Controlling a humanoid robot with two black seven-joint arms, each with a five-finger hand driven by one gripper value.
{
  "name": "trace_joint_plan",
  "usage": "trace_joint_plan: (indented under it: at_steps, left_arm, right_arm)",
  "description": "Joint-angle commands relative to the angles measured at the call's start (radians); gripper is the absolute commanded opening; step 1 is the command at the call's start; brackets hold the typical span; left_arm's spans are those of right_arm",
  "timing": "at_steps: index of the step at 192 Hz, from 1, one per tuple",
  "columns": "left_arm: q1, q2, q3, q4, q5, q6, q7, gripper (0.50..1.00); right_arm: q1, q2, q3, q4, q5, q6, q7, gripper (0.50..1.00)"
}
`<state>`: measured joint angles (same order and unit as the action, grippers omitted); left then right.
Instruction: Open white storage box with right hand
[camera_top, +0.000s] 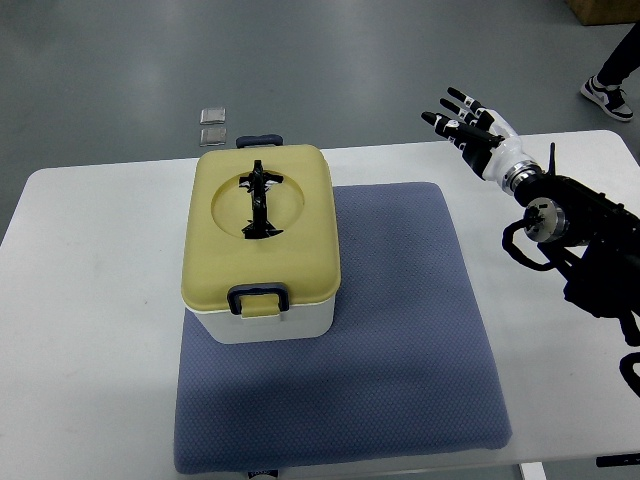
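Note:
A white storage box (268, 318) with a pale yellow lid (260, 230) stands on the left part of a blue-grey mat (400, 330). The lid is closed, with a black folded handle (259, 200) in its round recess and dark latches at the near side (257, 297) and the far side (258, 139). My right hand (468, 122) hovers over the table's far right, well to the right of the box, fingers spread and holding nothing. Its black arm (580, 235) enters from the right edge. The left arm does not show.
The white table (90, 300) carries the mat. Two small grey squares (213, 124) lie on the floor beyond the far edge. A person's shoe (606, 97) shows at the top right, beside a cardboard box corner (600, 10).

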<state>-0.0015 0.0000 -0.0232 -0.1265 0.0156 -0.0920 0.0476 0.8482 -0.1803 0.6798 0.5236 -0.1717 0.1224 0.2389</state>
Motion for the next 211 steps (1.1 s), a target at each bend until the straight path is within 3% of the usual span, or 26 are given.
trace_joint_plan:
  at_steps: [1, 161, 211]
  left_arm:
    - [0.000, 0.000, 0.000, 0.002, -0.002, 0.000, 0.000, 1.000]
    - [0.000, 0.000, 0.000, 0.001, 0.000, 0.000, 0.000, 1.000]
    - [0.000, 0.000, 0.000, -0.001, 0.000, 0.000, 0.000, 1.000]
  right_arm:
    - [-0.003, 0.001, 0.000, 0.000, 0.000, -0.001, -0.001, 0.924]
    - [0.054, -0.004, -0.014, 0.009, -0.085, -0.001, 0.007, 0.921]
    - [0.170, -0.051, -0.017, 0.013, -0.319, 0.095, 0.014, 0.919]
